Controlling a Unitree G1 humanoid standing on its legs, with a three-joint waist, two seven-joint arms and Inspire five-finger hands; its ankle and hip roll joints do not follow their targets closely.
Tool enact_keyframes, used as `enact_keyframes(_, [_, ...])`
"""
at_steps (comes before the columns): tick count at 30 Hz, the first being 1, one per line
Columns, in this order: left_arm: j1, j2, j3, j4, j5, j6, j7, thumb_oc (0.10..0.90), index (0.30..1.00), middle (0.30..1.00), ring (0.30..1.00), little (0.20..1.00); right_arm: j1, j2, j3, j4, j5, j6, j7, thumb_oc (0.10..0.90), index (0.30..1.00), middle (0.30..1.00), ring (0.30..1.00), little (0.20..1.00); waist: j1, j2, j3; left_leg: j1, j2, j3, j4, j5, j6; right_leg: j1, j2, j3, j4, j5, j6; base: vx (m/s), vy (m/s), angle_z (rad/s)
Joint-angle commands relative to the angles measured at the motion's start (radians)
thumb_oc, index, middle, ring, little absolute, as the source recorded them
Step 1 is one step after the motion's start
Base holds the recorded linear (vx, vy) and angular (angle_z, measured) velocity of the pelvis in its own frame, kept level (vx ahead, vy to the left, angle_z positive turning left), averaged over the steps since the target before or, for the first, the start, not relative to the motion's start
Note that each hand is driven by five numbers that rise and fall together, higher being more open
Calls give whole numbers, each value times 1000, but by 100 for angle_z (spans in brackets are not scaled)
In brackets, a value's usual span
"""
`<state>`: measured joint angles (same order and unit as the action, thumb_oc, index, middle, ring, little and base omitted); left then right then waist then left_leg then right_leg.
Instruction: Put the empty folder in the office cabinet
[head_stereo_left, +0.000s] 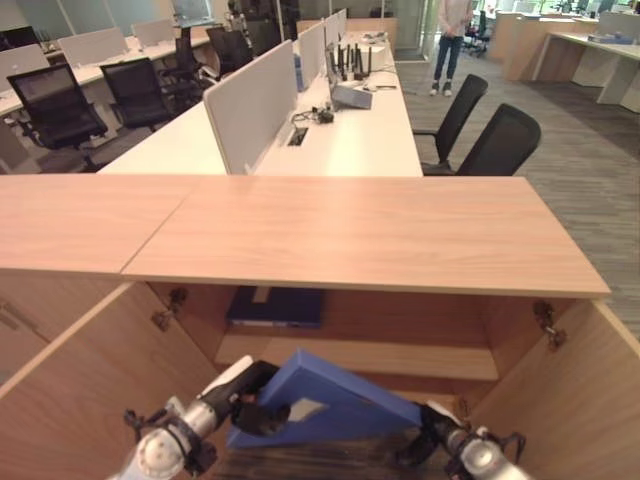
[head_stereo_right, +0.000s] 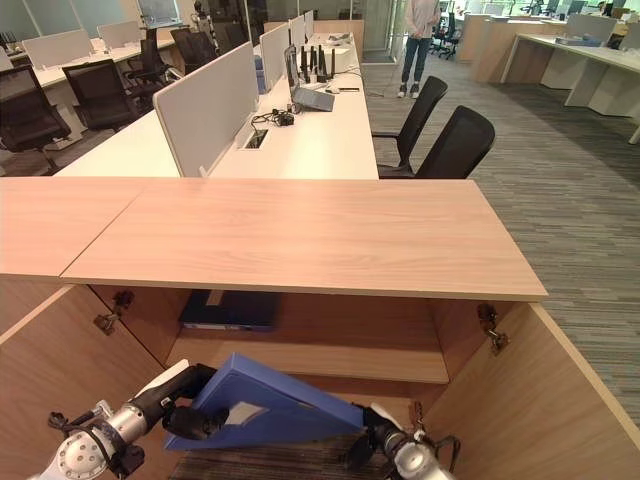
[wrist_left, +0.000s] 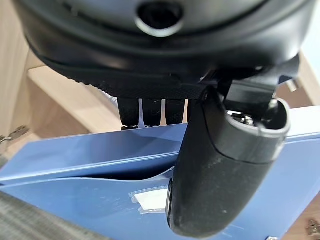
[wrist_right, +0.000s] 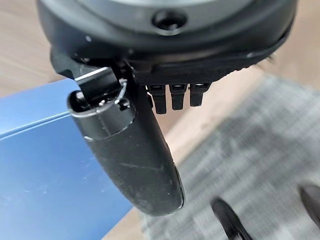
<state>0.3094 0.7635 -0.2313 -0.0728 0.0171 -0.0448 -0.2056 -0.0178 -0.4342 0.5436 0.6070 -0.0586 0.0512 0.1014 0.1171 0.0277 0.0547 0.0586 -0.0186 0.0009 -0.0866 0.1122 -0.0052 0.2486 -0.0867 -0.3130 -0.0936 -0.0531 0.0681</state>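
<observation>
1. The left hand (head_stereo_left: 262, 412) clamps the near left end of the blue folder (head_stereo_left: 340, 400), just in front of the open cabinet (head_stereo_left: 360, 240). In its wrist view the thumb (wrist_left: 220, 170) lies across the cover while the fingers (wrist_left: 150, 111) curl over the far edge, pinching the folder between them.

2. The folder is held by the left hand alone, tilted with one corner raised toward the cabinet's shelf (head_stereo_left: 360, 355), not yet inside. A white label (head_stereo_right: 243, 412) shows on its face.

3. The right hand (head_stereo_right: 372, 428) meets the folder's lower right end, below the cabinet's right hinge (head_stereo_right: 489, 326). Its thumb (wrist_right: 130, 160) rests along the blue cover and its fingers (wrist_right: 172, 95) hang free beside the edge, so it does not grip the folder yet, though the contact itself is hard to make out.

4. To finish well, a judgement only: level the folder, keep the left grip firm so it does not twist, then slide it forward onto the shelf, clear of the doors (head_stereo_left: 80, 390) swung out on either side.

5. A dark binder (head_stereo_left: 276, 306) already lies at the shelf's back left, so the free space looks to be toward the right.

6. Hidden or uncertain: the folder's near edge is cut off, its underside cannot be seen, and whether it is truly empty cannot be told. Beyond the cabinet top stand a white worktop (head_stereo_left: 350, 140) with chairs (head_stereo_left: 495, 140), and a person (head_stereo_left: 452, 45) stands far off.
</observation>
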Motion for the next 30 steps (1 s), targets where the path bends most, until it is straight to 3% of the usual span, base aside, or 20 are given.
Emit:
enact_keyframes(1, [-143, -23, -16, -137, 3, -143, 16, 400, 300, 300, 300, 300, -139, 76, 54, -77, -33, -142, 60, 800, 900, 900, 900, 900, -16, -28, 21, 76, -7, -19, -1, -192, -3, -36, -2, -35, 6, -8, 17, 2, -7, 3])
enact_keyframes(7, [-197, -12, -48, -175, 9, -163, 30, 400, 300, 300, 300, 300, -174, 84, 125, -156, -30, -157, 96, 800, 900, 900, 900, 900, -10, -29, 19, 72, -6, -23, -1, -190, -4, -37, -3, -40, 6, -10, 17, 0, 0, 0])
enact_keyframes(14, [-206, 4, -51, -163, 58, -166, 35, 400, 300, 300, 300, 300, -182, 93, 137, -136, -40, -153, 98, 800, 900, 900, 900, 900, -5, -29, 19, 72, -5, -22, -1, -188, -5, -36, -2, -43, 6, -11, 16, 0, 0, 0])
enact_keyframes(23, [-126, 39, 44, -183, 78, -148, 24, 400, 300, 300, 300, 300, -127, 118, 57, 93, -71, -103, 66, 800, 900, 900, 900, 900, 5, -27, 15, 70, -8, -26, -1, -190, -3, -35, 0, -44, 6, -13, 17, 0, 0, 0])
enact_keyframes(30, [-46, 122, 139, -224, 60, -140, -12, 400, 300, 300, 300, 300, -113, 101, -29, 293, -95, -76, 40, 800, 900, 900, 900, 900, 11, -31, 14, 72, -8, -26, -1, -191, -3, -34, 3, -42, 6, -11, 18, 0, 0, 0])
